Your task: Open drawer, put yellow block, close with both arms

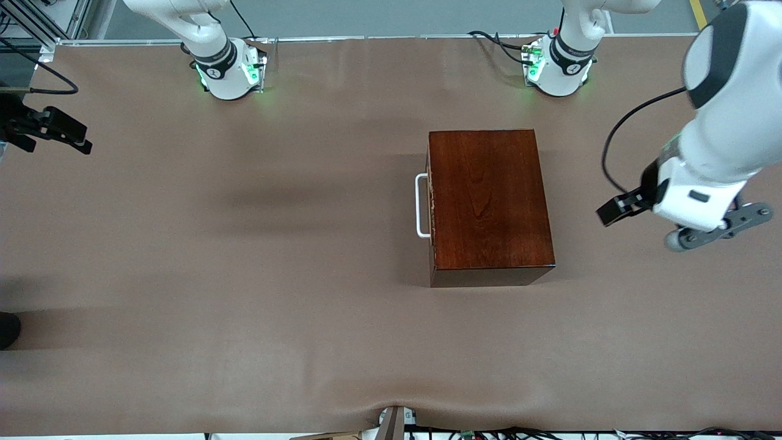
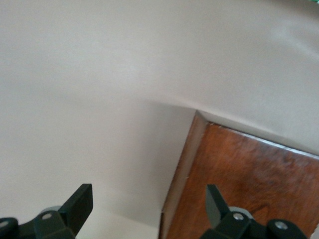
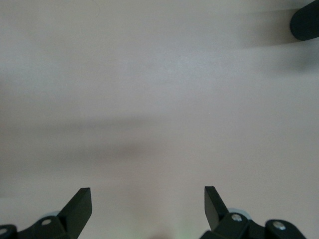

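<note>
The dark mahogany box (image 1: 489, 201) stands in the middle of the table, and its corner shows in the left wrist view (image 2: 244, 184). The drawer is shut flush in it; its white bar handle (image 1: 421, 205) faces the right arm's end of the table. The yellow block is out of view. My left gripper (image 1: 611, 212) is open and empty, over the bare table beside the box toward the left arm's end; its fingers (image 2: 79, 201) stand wide apart. My right gripper (image 1: 58, 135) is open and empty, over the table's edge at the right arm's end, with only mat under it (image 3: 148, 199).
The brown mat (image 1: 244, 275) covers the whole table. A dark round object (image 1: 7, 330) sits at the table's edge at the right arm's end, nearer the front camera; it also shows in the right wrist view (image 3: 306, 20). The arms' green-lit bases (image 1: 229, 73) stand along the back.
</note>
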`<state>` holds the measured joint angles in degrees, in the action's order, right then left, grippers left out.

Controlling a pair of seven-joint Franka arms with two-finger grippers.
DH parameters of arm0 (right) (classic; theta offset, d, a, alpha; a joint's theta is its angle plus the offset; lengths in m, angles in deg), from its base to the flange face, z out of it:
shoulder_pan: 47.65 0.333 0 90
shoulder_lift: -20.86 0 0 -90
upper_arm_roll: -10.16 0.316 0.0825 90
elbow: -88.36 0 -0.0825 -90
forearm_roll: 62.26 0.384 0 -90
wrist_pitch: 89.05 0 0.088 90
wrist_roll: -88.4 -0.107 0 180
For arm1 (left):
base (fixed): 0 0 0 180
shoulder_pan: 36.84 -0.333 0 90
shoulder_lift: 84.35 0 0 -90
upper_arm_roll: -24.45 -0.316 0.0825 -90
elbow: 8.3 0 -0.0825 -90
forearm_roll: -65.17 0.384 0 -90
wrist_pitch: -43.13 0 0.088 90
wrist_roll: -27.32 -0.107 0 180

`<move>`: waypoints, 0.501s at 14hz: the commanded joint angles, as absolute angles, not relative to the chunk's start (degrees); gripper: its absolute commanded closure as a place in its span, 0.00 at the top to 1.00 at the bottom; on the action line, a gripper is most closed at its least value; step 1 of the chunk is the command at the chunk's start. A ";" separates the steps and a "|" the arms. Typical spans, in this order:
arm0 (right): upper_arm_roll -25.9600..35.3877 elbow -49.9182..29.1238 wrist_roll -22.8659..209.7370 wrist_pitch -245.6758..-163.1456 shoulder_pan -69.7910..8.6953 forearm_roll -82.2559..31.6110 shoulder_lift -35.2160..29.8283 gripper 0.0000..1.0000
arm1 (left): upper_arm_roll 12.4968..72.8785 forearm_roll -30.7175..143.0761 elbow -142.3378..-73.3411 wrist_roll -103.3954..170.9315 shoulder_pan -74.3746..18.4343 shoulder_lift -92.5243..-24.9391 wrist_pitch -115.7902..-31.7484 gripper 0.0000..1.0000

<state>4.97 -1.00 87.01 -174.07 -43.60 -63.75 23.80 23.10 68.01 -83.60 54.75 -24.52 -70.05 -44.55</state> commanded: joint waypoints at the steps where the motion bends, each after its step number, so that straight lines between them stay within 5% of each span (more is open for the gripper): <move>1: 5.15 -0.15 86.29 -173.43 -44.04 -63.66 24.20 1.00 | 27.08 66.67 -92.31 46.25 -31.90 -77.83 -44.76 1.00; 7: 5.07 -0.23 86.29 -173.34 -44.13 -63.66 24.11 1.00 | 30.87 66.67 -103.56 30.94 -39.22 -89.34 -44.76 1.00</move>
<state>4.87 -0.63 86.90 -174.03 -43.64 -63.75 23.81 29.37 67.73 -97.75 35.16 -37.30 -83.76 -44.13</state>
